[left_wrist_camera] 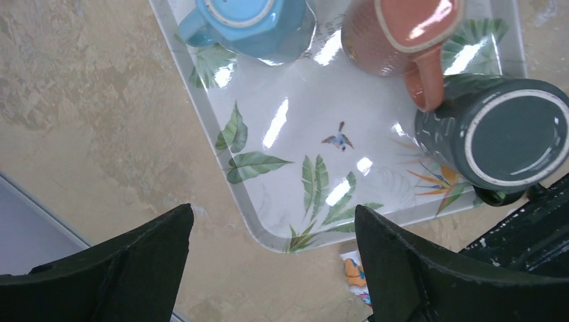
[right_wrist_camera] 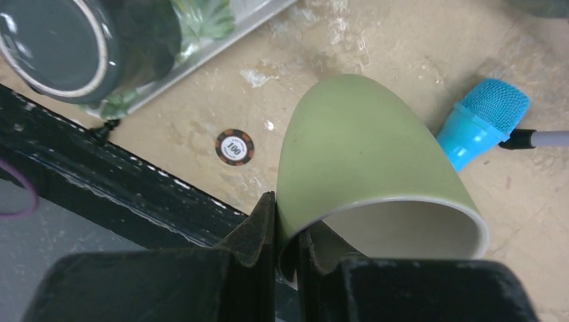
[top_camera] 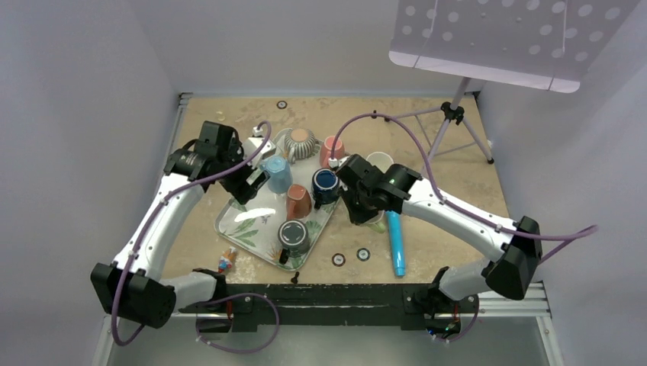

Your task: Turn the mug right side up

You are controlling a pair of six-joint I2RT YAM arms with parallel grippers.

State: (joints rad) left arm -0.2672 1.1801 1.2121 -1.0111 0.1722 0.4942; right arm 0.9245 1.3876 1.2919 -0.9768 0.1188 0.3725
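Tabletop [top_camera: 229,110] under mug [right_wrist_camera: 362,147] is mottled tan, walls [top_camera: 76,114] grey.

- "100" was printed in the white centre of a brown-and-orange poker chip [right_wrist_camera: 234,147], which lay on the table [right_wrist_camera: 376,40] toward its near edge, between the tray [right_wrist_camera: 225,40] and the green mug [right_wrist_camera: 355,141].
- No other text was legible.

L tool [left_wrist_camera: 272,213] jaws wide apart, R tool [right_wrist_camera: 286,223] clamped tight

mug [right_wrist_camera: 362,134] right of tray [left_wrist_camera: 288,127] | microphone [top_camera: 397,244] right of mug, on table [top_camera: 343,110]
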